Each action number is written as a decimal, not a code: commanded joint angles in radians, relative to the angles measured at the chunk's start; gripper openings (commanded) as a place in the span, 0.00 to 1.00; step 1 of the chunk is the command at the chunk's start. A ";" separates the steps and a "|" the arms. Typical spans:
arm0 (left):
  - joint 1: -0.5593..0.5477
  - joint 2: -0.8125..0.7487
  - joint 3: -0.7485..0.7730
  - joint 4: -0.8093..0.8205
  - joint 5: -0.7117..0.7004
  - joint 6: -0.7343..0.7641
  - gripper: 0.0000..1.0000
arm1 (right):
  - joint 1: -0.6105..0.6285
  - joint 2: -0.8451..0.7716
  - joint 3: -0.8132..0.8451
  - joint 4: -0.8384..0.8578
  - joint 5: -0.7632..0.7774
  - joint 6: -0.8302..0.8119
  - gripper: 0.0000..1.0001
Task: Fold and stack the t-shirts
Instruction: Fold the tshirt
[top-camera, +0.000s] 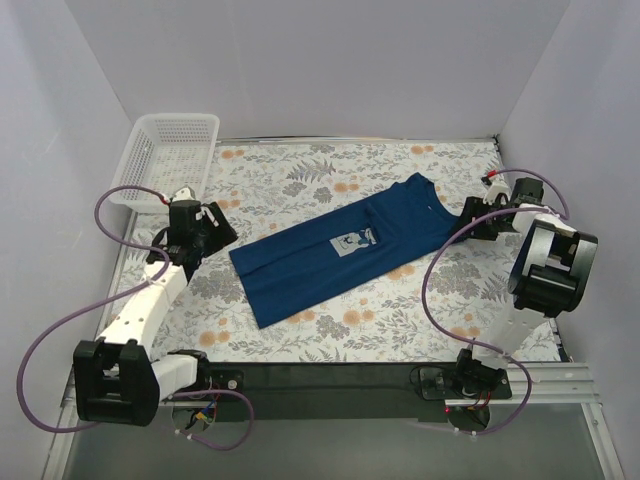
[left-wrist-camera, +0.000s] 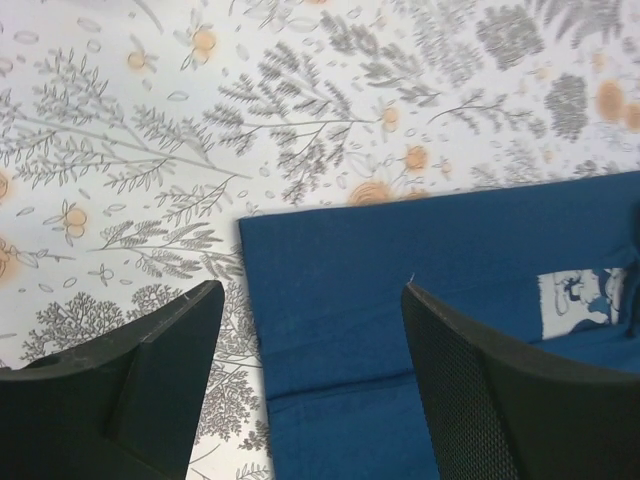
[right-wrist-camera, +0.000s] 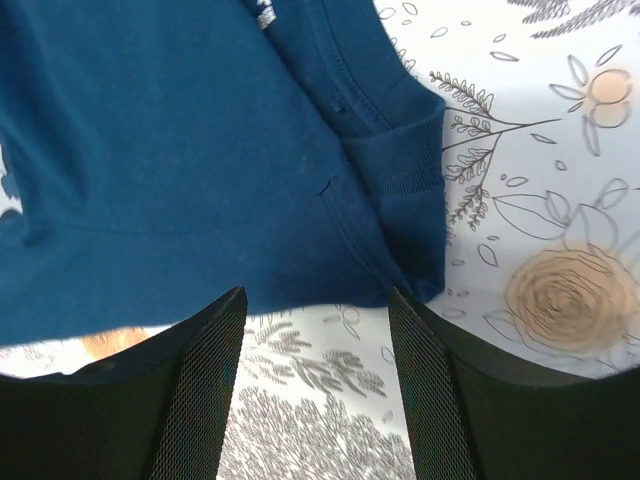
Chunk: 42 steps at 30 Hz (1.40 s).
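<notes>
Left gripper (top-camera: 222, 226) (left-wrist-camera: 310, 300): released, jaws spread wide with nothing between them; at 9 o'clock on the table, poised over a hem corner of the shirt, half above navy fabric and half above the floral cloth.
Right gripper (top-camera: 468, 222) (right-wrist-camera: 315, 300): released, jaws apart and grasping nothing; at 3 o'clock, just beside the edge at the neck end.
T-shirt (top-camera: 320, 262) (left-wrist-camera: 420, 290) (right-wrist-camera: 170, 140): navy, folded into a long band, flat at table centre, running from hem at 8 o'clock to collar at 2 o'clock.
Print (top-camera: 350, 242) (left-wrist-camera: 585, 300): pale square, face up, near the middle of the band.
Basket (top-camera: 165, 155): white mesh, at the 10 o'clock corner, well apart from the shirt.
Tablecloth (top-camera: 300, 180): floral, beneath everything.
</notes>
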<state>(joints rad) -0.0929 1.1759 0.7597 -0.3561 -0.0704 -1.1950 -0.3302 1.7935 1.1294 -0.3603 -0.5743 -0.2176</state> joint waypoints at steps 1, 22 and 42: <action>0.001 -0.058 0.009 0.019 0.041 0.043 0.66 | 0.028 0.043 0.044 0.057 0.039 0.138 0.56; 0.001 -0.211 -0.088 0.028 0.066 0.138 0.67 | 0.026 -0.109 -0.036 0.104 0.211 0.187 0.55; 0.001 -0.240 -0.108 0.046 0.067 0.149 0.67 | 0.025 0.098 0.027 0.119 0.202 0.193 0.26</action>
<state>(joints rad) -0.0933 0.9600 0.6609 -0.3283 -0.0097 -1.0618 -0.3065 1.8515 1.1084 -0.2344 -0.3813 -0.0174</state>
